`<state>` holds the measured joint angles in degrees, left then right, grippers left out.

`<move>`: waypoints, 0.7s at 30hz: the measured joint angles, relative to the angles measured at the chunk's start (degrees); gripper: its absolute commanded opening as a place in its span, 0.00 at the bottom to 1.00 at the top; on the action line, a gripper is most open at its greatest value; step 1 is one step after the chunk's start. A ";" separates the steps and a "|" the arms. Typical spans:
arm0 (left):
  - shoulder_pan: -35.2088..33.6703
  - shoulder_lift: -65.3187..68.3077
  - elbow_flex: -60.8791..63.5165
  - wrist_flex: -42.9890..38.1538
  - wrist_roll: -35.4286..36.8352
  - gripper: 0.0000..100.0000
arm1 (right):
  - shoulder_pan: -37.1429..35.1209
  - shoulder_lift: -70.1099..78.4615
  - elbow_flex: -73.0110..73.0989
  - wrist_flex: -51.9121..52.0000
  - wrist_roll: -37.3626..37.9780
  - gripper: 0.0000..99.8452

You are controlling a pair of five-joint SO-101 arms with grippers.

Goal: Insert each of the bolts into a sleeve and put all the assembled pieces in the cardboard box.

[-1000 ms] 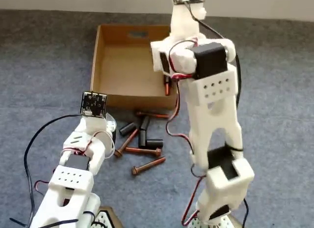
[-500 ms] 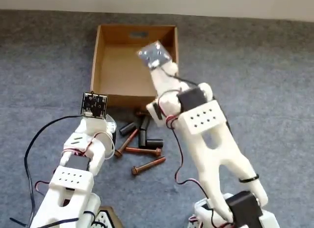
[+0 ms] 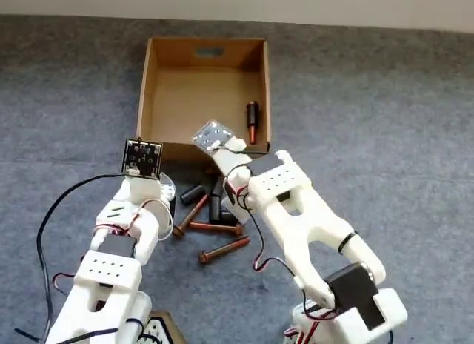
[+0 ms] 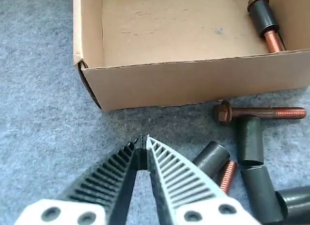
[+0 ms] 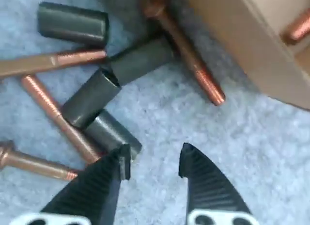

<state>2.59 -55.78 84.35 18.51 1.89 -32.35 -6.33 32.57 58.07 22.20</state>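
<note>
The cardboard box (image 4: 193, 82) wall hems the bolts (image 4: 261, 112) and sleeves (image 4: 249, 140); open carpet (image 4: 43, 137) elsewhere

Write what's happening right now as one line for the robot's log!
cardboard box: one assembled piece inside | left gripper: shut, outside box | right gripper: open, over loose bolts and sleeves

Lighting is bright, even and diffuse across the grey carpet (image 3: 385, 99). Shadows fall soft and short beneath things, darkest along the cardboard box (image 3: 145, 92) front wall, at its 6 o'clock in the high view. Mild sheen shows on sleeves (image 4: 249, 140) and bolts (image 4: 261, 112).
</note>
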 measured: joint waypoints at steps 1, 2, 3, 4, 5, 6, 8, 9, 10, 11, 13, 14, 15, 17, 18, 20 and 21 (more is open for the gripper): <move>0.00 0.00 0.00 0.00 0.00 0.01 | -0.88 0.00 0.09 0.00 0.00 0.16; 0.00 0.00 0.00 0.00 0.00 0.01 | -1.67 0.00 0.09 0.00 0.00 0.16; -0.79 0.00 0.00 0.00 0.00 0.01 | -2.29 0.00 0.00 0.00 0.00 0.16; -2.20 0.00 0.00 0.00 0.00 0.01 | -2.81 0.00 0.00 0.00 0.00 0.16; -3.87 0.00 0.00 0.00 0.44 0.01 | -3.16 0.00 0.00 0.00 0.00 0.16; -5.98 0.00 0.00 0.00 1.32 0.01 | -3.16 0.00 0.00 0.00 0.00 0.16; -10.55 0.00 0.00 0.00 6.24 0.01 | -3.16 0.00 0.00 0.00 0.00 0.16; -12.92 0.00 0.00 0.00 9.58 0.01 | -3.16 0.00 0.00 0.00 0.00 0.16; -15.30 0.00 0.00 0.00 12.84 0.01 | -3.16 0.00 0.00 0.00 0.00 0.16; -17.67 0.00 0.00 0.00 16.09 0.01 | -3.16 0.00 0.00 0.00 0.00 0.16; -21.01 0.00 0.00 -0.18 20.84 0.01 | -3.16 0.00 0.18 0.00 0.00 0.16; -21.63 0.00 0.00 -0.18 21.71 0.01 | -3.16 0.00 0.18 0.00 0.00 0.16; -21.89 0.00 0.00 -0.18 22.42 0.01 | -3.16 0.00 0.18 0.00 0.09 0.16; -21.98 0.00 0.00 -0.18 23.03 0.01 | -3.16 0.00 0.18 0.00 0.09 0.16; -21.98 0.00 0.00 -0.18 23.21 0.01 | -3.16 0.00 0.18 0.00 0.09 0.17; -21.98 0.00 0.00 -0.35 23.21 0.01 | -3.16 0.26 0.18 0.00 0.09 0.17; -21.98 0.00 0.00 -0.35 23.38 0.01 | -3.16 0.62 0.18 0.00 0.09 0.17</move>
<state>-19.38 -55.78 84.35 18.15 25.27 -35.52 -5.71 32.75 58.07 22.29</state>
